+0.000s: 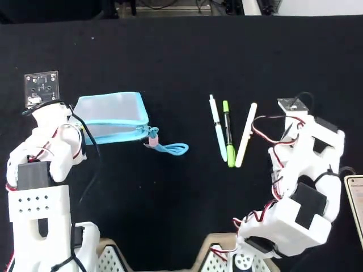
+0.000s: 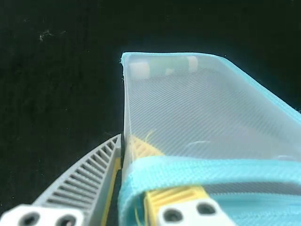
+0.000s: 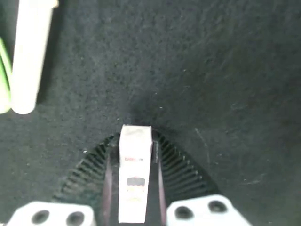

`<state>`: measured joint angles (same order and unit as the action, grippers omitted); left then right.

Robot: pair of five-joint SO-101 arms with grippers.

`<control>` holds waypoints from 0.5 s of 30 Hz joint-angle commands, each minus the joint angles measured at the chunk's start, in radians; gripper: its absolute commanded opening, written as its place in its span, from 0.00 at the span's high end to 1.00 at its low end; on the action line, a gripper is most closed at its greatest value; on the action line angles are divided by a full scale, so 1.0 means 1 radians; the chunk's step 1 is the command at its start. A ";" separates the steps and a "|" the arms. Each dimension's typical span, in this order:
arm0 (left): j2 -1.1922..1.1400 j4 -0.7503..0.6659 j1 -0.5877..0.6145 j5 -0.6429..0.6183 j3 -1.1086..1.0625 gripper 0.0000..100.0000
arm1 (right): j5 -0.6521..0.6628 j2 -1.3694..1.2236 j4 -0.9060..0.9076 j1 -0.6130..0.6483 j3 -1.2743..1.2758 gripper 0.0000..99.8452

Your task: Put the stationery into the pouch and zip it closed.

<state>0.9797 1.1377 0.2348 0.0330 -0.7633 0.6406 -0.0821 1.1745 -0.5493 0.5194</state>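
Here, one pouch [image 1: 110,116], three pens [image 1: 228,133], one eraser [image 3: 135,169]

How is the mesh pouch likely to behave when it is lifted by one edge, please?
The pouch looks like thin see-through mesh with a soft zip band, so it will probably sag and fold rather than hold its shape. No stationery shows inside it, so it is likely very light and may slide on the table when pushed.

Pouch [image 1: 110,116] was translucent, finely ribbed plastic, faintly glossy, edged in woven turquoise cloth. Table cover [image 1: 181,56] was matt black fabric, slightly fuzzy. Pens [image 1: 228,136] were smooth plastic. White block [image 3: 135,174] in right gripper [image 3: 136,134] looked smooth, matt. Left gripper [image 2: 124,141] was ribbed matt plastic.
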 commanded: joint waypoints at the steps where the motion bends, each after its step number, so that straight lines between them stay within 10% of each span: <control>1: 0.000 -0.020 0.013 -0.009 0.004 0.97 | -0.011 0.010 0.034 0.035 -0.061 0.99; 15: 0.000 -0.020 0.013 -0.009 0.004 0.97 | -0.005 0.010 0.089 0.038 -0.142 0.88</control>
<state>0.9797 1.1377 0.2348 0.0330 -0.7633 0.6375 -0.0821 1.2190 -0.5186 0.4534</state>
